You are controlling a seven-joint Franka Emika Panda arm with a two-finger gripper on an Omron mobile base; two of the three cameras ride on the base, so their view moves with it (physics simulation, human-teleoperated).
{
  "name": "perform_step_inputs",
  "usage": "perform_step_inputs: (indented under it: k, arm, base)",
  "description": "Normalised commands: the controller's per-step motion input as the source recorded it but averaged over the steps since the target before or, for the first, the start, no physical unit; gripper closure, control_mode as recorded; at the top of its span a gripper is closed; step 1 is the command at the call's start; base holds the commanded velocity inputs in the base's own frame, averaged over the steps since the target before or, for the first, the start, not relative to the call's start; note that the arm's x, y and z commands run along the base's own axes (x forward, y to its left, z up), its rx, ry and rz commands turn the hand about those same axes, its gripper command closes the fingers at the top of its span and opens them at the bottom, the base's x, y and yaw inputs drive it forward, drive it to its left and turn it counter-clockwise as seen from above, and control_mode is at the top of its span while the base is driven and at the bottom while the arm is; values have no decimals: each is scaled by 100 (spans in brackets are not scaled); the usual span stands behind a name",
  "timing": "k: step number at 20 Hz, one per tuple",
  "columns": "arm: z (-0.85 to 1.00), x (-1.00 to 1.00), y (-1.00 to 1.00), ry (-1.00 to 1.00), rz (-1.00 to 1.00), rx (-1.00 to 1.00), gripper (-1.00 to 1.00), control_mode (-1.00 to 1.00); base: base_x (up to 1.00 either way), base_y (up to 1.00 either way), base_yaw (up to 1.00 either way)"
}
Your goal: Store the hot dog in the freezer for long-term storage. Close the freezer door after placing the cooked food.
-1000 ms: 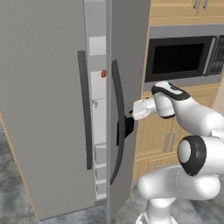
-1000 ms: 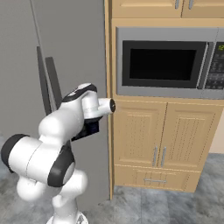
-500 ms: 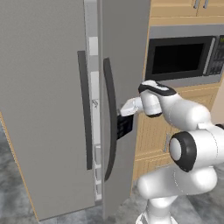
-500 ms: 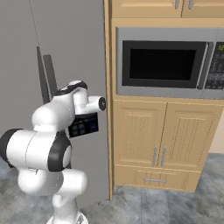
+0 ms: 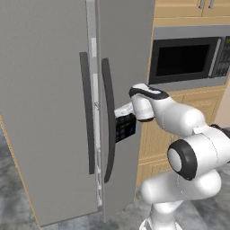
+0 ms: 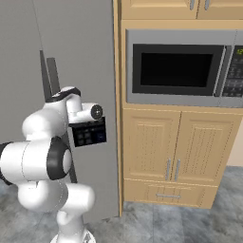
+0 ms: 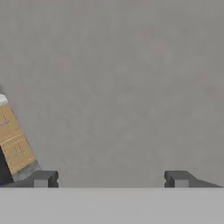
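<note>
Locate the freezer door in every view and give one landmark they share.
Left base view: freezer door at centre, the right-hand one of the two grey doors.
Right base view: freezer door left of centre, against the wooden cabinets.
Hand view: apparently the plain grey surface across most of the picture.
Shared landmark: the wooden cabinets.

Microwave (image 6: 178, 69): black front, grey frame, built into the wooden cabinetry, keypad at its right. Lower cabinet doors (image 6: 173, 153): pale wood, paired, upright metal handles at the centre. Drawer (image 6: 167, 193) beneath, horizontal handle. Floor (image 6: 156, 225): mottled grey tile.
</note>
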Motion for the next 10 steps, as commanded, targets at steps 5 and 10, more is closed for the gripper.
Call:
perform_step_inputs:
  k: [5, 10]
  arm:
    - [6, 42, 0, 0, -29, -6, -100, -100]
    - [13, 42, -8, 0, -32, -7, -100, -100]
  base:
    - [0, 0, 0]
    - [0, 0, 0]
